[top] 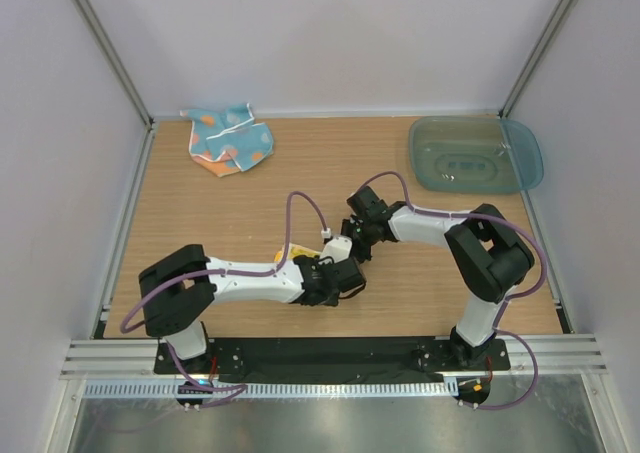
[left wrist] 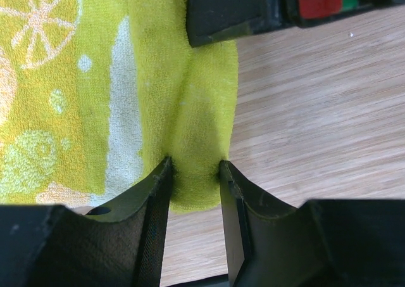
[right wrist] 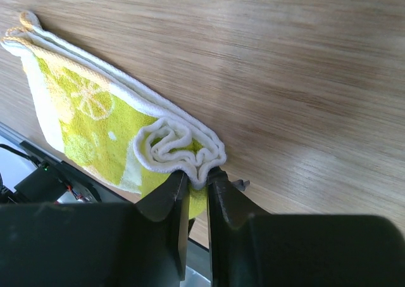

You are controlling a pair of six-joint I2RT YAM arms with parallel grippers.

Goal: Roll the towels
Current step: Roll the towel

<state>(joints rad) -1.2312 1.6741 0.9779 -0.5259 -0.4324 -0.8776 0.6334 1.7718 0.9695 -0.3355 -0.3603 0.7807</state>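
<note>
1. The blue towel (top: 230,140) lies crumpled at the far left corner of the table (top: 200,213). It is well apart from both arms and not yet rolled.
2. The left gripper (left wrist: 195,173) is partly open around the yellow towel (left wrist: 95,97). The cloth fills the gap between its fingers at one end of the rolled edge.
3. The yellow towel sits at the table centre, near the front edge, mostly hidden under the grippers in the top view. One edge is wound into a spiral; the rest lies flat.
4. The right gripper (right wrist: 197,178) is pinched on the opposite end of the roll, directly below the spiral.
5. We judge the step in hand to be rolling the first towel, with the second untouched. The next move calls for both grippers to turn and advance together across the flat cloth, so the roll stays even.
6. How much flat cloth remains is hard to gauge; it appears to be the greater part.
7. The near table edge lies just beside the towel, so room is tight there. Bare wood opens toward the back, and the tray (top: 530,143) stands well apart at the far right.
</note>
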